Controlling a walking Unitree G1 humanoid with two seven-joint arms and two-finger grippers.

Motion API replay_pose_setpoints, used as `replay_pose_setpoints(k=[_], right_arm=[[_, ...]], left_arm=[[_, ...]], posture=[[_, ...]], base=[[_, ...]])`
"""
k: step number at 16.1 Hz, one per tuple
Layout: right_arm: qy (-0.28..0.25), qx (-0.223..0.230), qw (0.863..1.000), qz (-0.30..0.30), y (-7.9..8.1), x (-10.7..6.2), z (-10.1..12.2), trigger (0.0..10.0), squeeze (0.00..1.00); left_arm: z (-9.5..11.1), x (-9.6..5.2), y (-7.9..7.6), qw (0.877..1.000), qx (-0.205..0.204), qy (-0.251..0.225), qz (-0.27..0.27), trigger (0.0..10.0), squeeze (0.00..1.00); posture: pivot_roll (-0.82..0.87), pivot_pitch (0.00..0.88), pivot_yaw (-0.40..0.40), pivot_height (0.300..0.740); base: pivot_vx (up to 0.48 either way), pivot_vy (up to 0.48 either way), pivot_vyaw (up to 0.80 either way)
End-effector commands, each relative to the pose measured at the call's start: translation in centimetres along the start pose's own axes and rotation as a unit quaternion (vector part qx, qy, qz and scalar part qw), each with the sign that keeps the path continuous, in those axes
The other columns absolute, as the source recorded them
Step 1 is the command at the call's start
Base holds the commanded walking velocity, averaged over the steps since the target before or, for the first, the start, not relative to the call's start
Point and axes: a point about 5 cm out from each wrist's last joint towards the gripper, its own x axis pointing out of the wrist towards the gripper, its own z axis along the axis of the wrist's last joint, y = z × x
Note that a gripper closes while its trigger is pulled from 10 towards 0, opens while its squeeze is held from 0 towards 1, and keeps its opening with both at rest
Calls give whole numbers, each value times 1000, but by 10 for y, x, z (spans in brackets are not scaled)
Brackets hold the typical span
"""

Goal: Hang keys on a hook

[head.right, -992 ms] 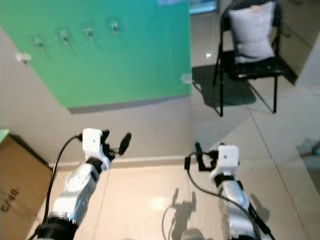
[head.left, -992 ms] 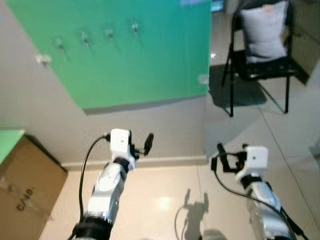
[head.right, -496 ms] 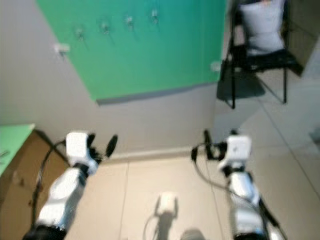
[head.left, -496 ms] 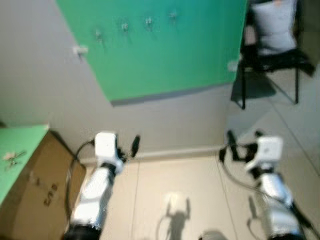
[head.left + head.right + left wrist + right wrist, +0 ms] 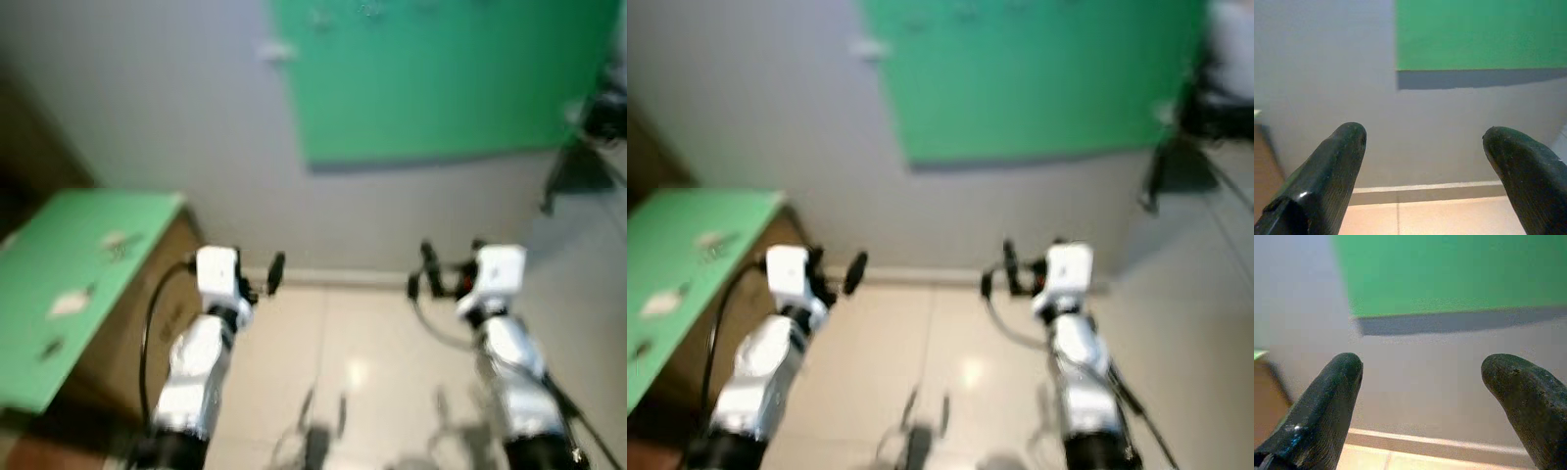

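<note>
A green board (image 5: 441,78) hangs on the grey wall ahead; its hooks (image 5: 323,15) are blurred specks at the top edge. On the green table (image 5: 39,362) at my left lie a few small pale things; one (image 5: 120,243) looks like the keys, too blurred to be sure. My left gripper (image 5: 265,279) is held out over the floor, open and empty, its fingers (image 5: 1327,171) spread towards the wall. My right gripper (image 5: 436,269) is at the same height, also open and empty, with the wall between its fingers (image 5: 1518,382).
A brown cardboard box (image 5: 174,294) stands under the green table. A dark chair (image 5: 598,117) is at the far right. A small white fitting (image 5: 276,51) sits on the wall left of the board. Beige tiled floor (image 5: 343,372) lies ahead up to the skirting.
The camera has swung left: the board and chair slid right, and the green table came into view at the left. Both arms keep the same open pose.
</note>
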Motion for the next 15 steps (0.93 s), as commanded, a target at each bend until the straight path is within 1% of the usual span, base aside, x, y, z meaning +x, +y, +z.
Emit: replay_pose_setpoints(k=[1, 3, 5, 7, 10, 15], right_arm=[[9, -1, 1000, 18, 10, 2, -3, 10000, 0], [13, -4, 999, 31, 15, 2, -6, 10000, 0], [22, -3, 999, 26, 15, 2, -10, 10000, 0], [27, -3, 999, 21, 14, -2, -15, 10000, 0], [37, 1, 999, 27, 19, -7, -22, 10000, 0], [53, 10, 998, 31, 22, -11, -30, 10000, 0]], left_arm=[[-2, -2, 5, 1000, 3, 6, 13, 10000, 0], [-3, 2, 1, 1000, 1, 9, 13, 10000, 0], [-1, 5, -4, 1000, 11, 7, 2, 10000, 0], [2, 6, 0, 1000, 29, 1, 0, 10000, 0], [5, 9, 8, 999, 29, 2, 24, 10000, 0], [7, 9, 9, 999, 31, -10, 35, 10000, 0]], posture=[[-267, 0, 156, 740], [-263, 0, 153, 740], [-264, 0, 155, 740], [-266, 0, 162, 740], [-264, 0, 164, 740], [-256, 0, 158, 740]], base=[[0, 0, 600], [0, 0, 575], [0, 0, 0], [0, 0, 0], [439, 0, 0], [457, 0, 0]])
